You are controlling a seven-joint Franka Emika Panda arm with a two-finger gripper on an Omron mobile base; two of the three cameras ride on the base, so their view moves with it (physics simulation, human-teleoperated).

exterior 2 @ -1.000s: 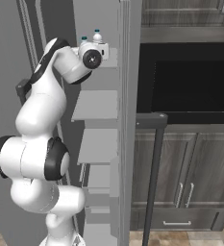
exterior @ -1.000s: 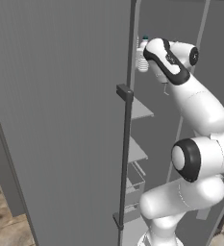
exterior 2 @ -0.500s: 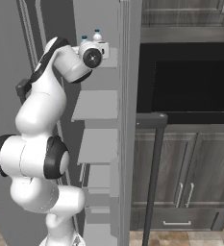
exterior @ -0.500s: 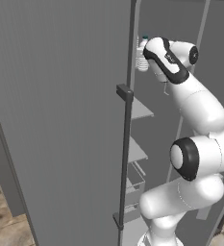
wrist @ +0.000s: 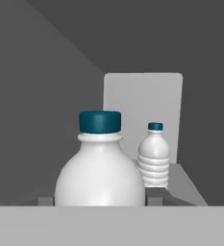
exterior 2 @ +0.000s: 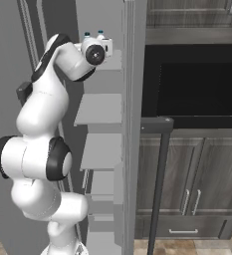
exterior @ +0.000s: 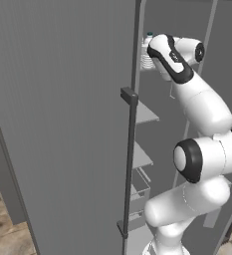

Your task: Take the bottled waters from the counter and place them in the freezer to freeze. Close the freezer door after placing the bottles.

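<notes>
The claw [exterior 2: 105, 47] is clamped on the near bottle [wrist: 100, 166], high inside the freezer [exterior 2: 101, 109] at its top shelf [exterior 2: 112, 62]. Best to settle the base flat, clear of the far bottle [wrist: 154, 156] standing upright further back, then release without tipping it. Both are ribbed, rounded plastic with smooth teal caps; the shelves are flat matte grey.

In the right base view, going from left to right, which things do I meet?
White robot arm → freezer shelves → black built-in microwave, with grey cabinet doors under it.
</notes>
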